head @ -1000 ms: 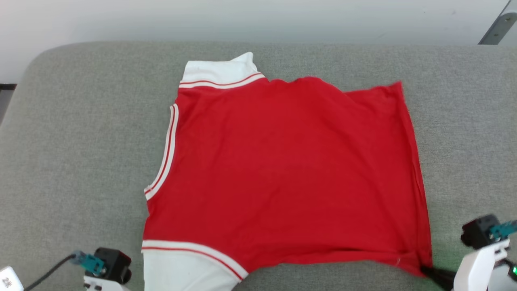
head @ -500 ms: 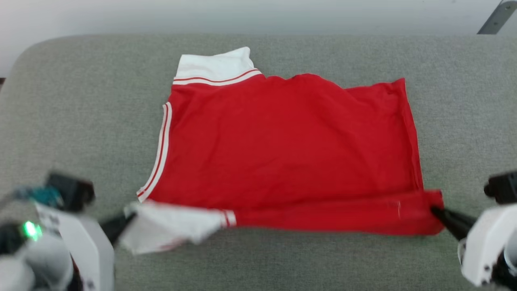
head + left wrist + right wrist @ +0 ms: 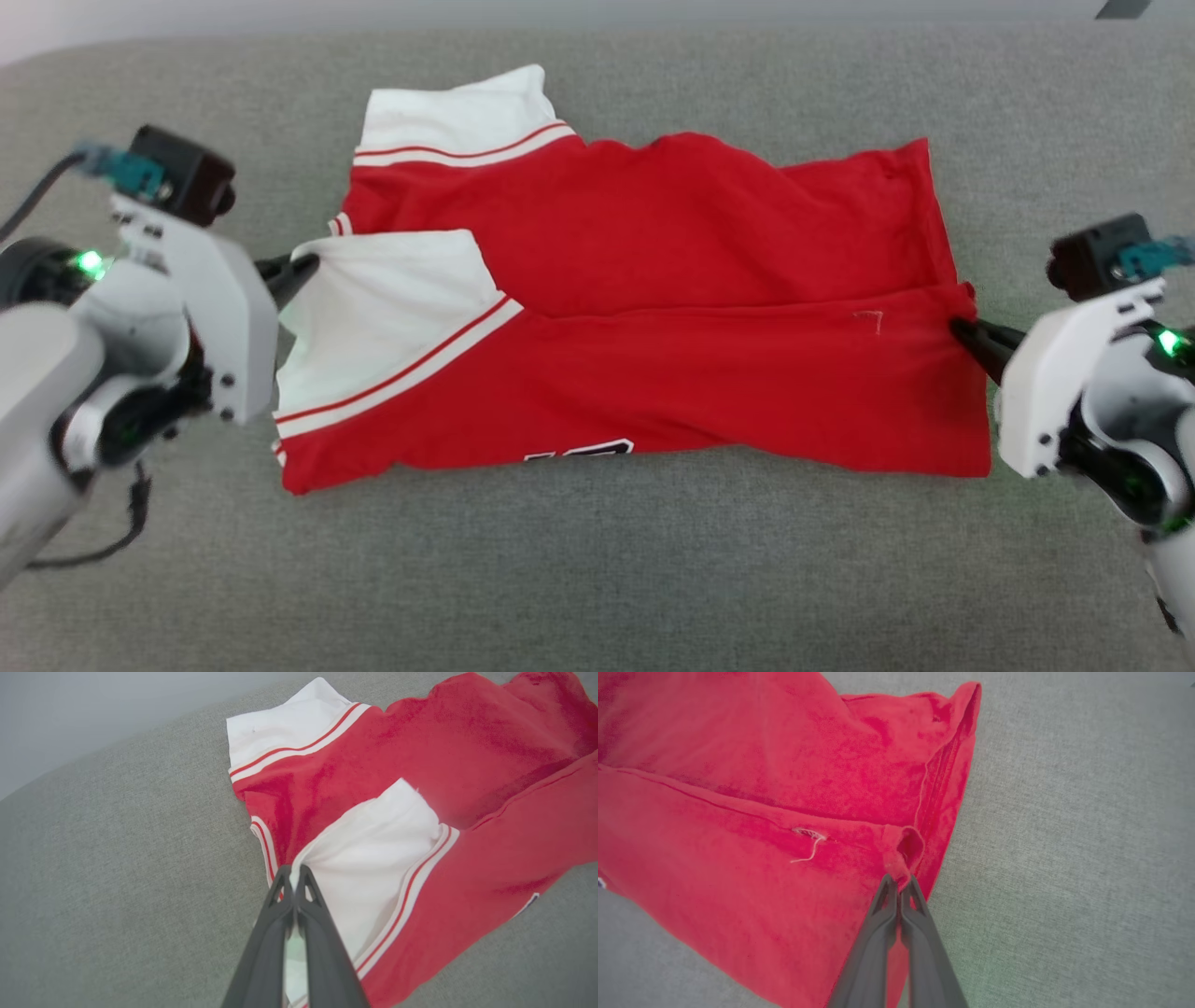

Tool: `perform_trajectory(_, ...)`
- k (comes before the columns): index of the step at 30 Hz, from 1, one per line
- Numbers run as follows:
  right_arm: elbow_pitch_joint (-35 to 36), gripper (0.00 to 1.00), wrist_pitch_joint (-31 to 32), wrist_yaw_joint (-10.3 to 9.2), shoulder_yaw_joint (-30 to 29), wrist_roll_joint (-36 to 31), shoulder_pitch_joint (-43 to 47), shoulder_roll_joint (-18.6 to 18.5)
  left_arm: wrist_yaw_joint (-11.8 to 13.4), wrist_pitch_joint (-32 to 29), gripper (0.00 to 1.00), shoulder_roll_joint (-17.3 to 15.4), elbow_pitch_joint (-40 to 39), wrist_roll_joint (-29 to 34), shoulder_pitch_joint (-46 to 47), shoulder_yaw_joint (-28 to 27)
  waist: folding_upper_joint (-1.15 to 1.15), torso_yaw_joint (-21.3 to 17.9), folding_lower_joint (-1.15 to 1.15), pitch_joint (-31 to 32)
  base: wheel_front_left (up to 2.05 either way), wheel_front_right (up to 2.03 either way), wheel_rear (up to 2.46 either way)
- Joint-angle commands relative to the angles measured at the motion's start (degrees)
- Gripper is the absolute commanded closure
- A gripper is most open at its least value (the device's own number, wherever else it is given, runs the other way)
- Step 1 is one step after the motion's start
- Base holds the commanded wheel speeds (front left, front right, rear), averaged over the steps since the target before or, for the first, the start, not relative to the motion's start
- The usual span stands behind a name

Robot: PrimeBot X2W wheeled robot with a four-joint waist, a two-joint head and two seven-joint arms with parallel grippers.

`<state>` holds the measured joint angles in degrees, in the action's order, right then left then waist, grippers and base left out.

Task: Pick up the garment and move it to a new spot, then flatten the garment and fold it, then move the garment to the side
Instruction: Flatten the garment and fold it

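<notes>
Grey upholstery (image 3: 597,579) bears the garment (image 3: 700,373), left end effector (image 3: 297,271) and right end effector (image 3: 962,329) pinching its ends.

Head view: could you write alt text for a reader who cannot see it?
A red jersey lies half folded on a grey cushion, its near part turned over toward the far side. The shut left tool pinches a white corner, and the shut right tool pinches a red corner.

Garment (image 3: 700,373) between left gripper (image 3: 303,267), right gripper (image 3: 962,329)
</notes>
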<state>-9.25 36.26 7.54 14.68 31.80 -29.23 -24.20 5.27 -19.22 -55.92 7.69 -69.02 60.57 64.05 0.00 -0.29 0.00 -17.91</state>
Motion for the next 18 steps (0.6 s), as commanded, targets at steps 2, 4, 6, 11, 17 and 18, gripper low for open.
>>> perform_trajectory(2, -5.0, 1.00, -2.1, -0.11, 2.9, -0.2, -3.8, 0.6, -3.1, -1.3, 1.00, 4.0, 7.2, -0.4, 1.7, 0.9, 0.00, -0.7, 0.00, -1.4, 0.00, 0.00, 0.00)
perform_trajectory(4, -8.5, 1.00, -3.6, -0.11, 4.5, 0.1, -5.9, 1.1, -4.9, -2.2, 1.00, 6.4, 12.4, -0.9, 2.3, 1.5, 0.00, -0.9, 0.00, -1.8, 0.00, 0.00, 0.00)
perform_trajectory(6, -11.7, 1.00, -4.7, -0.11, 6.3, 0.3, -7.7, 1.4, -6.7, -3.0, 1.00, 8.7, 16.7, -1.1, 2.6, 2.0, 0.00, -1.0, 0.00, -2.2, 0.00, 0.00, 0.00)
perform_trajectory(11, -17.5, 1.00, -6.9, -0.11, 10.0, 1.8, -10.8, 2.6, -9.6, -4.9, 1.00, 13.2, 25.9, -2.9, 2.2, 3.1, 0.00, -1.3, 0.00, -2.5, 0.00, 0.00, 0.00)
perform_trajectory(17, -21.4, 0.81, -8.5, -0.11, 12.4, 3.2, -13.0, 2.9, -11.4, -5.6, 0.60, 16.0, 32.3, -4.6, 2.1, 3.1, 0.00, -1.3, 0.00, -2.3, 0.00, 0.00, 0.00)
perform_trajectory(18, -22.0, 0.63, -8.8, -0.11, 12.7, 3.5, -13.4, 2.8, -11.7, -5.4, 0.44, 16.3, 33.3, -4.7, 2.4, 3.0, 0.00, -1.3, 0.00, -2.2, 0.00, 0.00, 0.00)
